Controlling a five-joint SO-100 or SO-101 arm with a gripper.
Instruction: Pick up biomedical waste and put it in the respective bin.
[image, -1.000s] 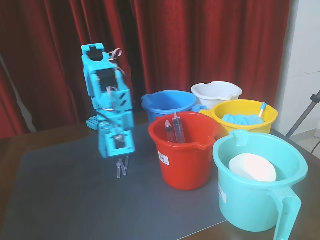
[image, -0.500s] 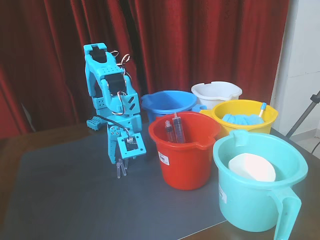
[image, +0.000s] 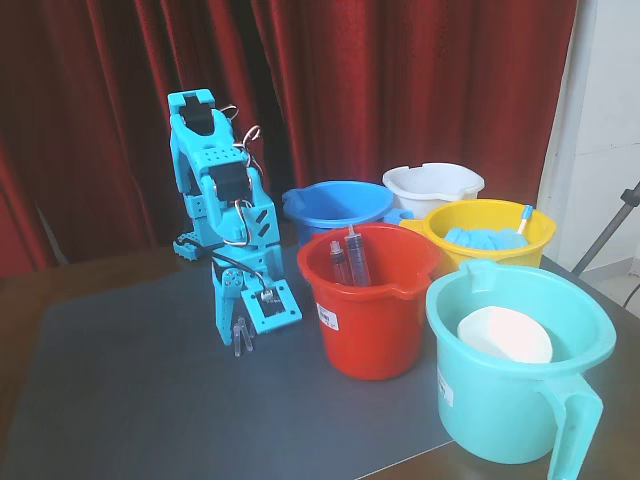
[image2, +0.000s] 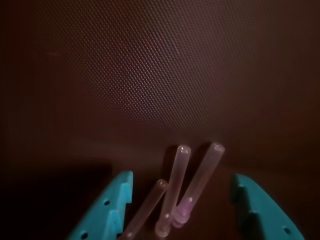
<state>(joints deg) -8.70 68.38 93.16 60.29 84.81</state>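
Note:
Three thin clear plastic tubes (image2: 172, 192) lie on the dark mat, side by side, seen close in the wrist view. In the fixed view they show as small clear tubes (image: 240, 335) on the grey mat, just under the arm's tip. My turquoise gripper (image2: 182, 200) is open, its jaws down on either side of the tubes, not closed on them. In the fixed view the gripper (image: 240, 325) points down at the mat, left of the red bucket (image: 372, 305).
The red bucket holds two syringes (image: 350, 257) with dark contents. Behind it stand a blue bucket (image: 335, 205), a white bucket (image: 432, 185) and a yellow bucket (image: 490, 232) with blue items. A turquoise bucket (image: 520, 370) with a white dish stands front right. The mat's right edge (image: 400, 455) lies near.

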